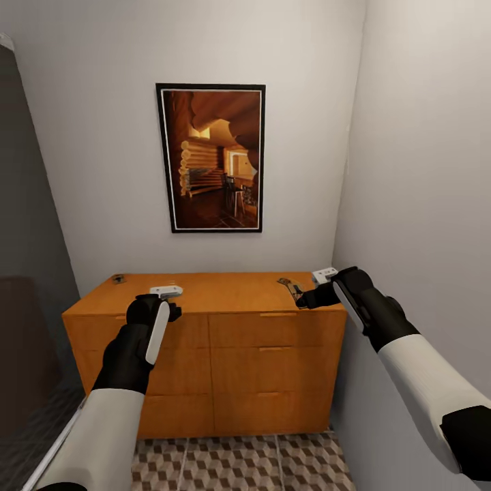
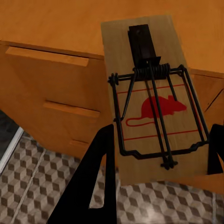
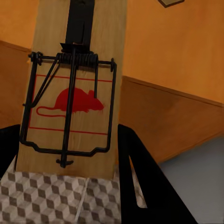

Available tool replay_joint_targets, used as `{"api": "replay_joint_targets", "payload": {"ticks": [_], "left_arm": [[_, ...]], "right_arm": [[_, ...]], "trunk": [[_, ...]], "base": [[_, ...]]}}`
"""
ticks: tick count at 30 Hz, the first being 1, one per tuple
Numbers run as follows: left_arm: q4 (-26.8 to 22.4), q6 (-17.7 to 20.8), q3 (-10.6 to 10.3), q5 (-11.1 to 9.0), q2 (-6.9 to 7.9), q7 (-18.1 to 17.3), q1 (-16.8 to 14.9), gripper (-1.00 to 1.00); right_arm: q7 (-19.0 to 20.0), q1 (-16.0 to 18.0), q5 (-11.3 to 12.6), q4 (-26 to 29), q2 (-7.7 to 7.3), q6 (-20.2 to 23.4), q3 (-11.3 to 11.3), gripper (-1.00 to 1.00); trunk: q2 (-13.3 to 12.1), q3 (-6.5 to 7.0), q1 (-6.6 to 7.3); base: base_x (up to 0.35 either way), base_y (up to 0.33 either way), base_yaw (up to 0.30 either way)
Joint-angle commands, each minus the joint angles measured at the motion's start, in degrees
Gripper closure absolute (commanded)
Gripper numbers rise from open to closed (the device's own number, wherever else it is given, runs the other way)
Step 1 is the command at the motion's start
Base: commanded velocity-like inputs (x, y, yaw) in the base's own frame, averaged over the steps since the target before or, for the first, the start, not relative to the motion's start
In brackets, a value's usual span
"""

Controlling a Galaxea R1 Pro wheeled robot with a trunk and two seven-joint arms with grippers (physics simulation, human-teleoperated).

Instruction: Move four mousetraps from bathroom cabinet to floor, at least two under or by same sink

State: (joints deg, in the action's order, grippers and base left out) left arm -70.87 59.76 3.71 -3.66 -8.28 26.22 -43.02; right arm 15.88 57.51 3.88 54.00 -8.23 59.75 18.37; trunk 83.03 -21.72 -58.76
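Observation:
The cabinet (image 1: 204, 327) stands against the back wall. In the left wrist view my left gripper (image 2: 156, 163) is shut on a mousetrap (image 2: 149, 107) with a red mouse print, held past the cabinet's front edge. My right gripper (image 3: 70, 158) is shut on a second mousetrap (image 3: 79, 70), seen in the head view at the cabinet's right end (image 1: 293, 292). A third mousetrap (image 1: 119, 278) lies on the cabinet top at far left. In the head view my left gripper (image 1: 170, 312) hangs at the cabinet's front edge and my right gripper (image 1: 305, 299) at its right end. The bathroom floor (image 1: 239, 464) lies below. The sink is out of view.
A framed picture (image 1: 215, 158) hangs above the cabinet. A white wall (image 1: 423, 204) closes in tightly on the right. A dark panel (image 1: 27, 273) stands at the left. The corner of another trap (image 3: 170, 2) shows on the cabinet top.

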Motion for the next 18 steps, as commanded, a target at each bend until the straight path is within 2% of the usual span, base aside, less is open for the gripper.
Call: {"api": "replay_joint_targets", "payload": {"ticks": [1,7,14,18], "left_arm": [[0.0,0.2,0.1,-0.3,-0.02,0.4,0.0,1.00],[-0.1,0.1,0.0,-0.3,0.07,-0.7,0.0,1.00],[-0.1,0.1,0.0,0.1,0.83,-4.2,0.0,1.00],[-0.1,0.0,-0.1,0.1,2.26,-6.2,0.0,1.00]], "right_arm": [[-0.3,0.1,0.5,0.0,-0.02,0.3,0.2,1.00],[-0.5,0.1,0.6,0.0,0.16,0.0,0.2,1.00],[-0.5,0.1,0.7,-0.3,0.24,-4.3,0.2,1.00],[-0.5,0.1,0.7,-0.4,0.30,-5.2,0.2,1.00]], "trunk": [[0.0,-0.07,0.04],[0.0,-0.07,0.04],[0.0,-0.07,0.04],[0.0,-0.07,0.04]], "base": [[-0.346,0.000,0.000],[-0.283,0.000,0.000],[-0.180,0.000,0.000],[-0.066,0.000,0.000]]}}
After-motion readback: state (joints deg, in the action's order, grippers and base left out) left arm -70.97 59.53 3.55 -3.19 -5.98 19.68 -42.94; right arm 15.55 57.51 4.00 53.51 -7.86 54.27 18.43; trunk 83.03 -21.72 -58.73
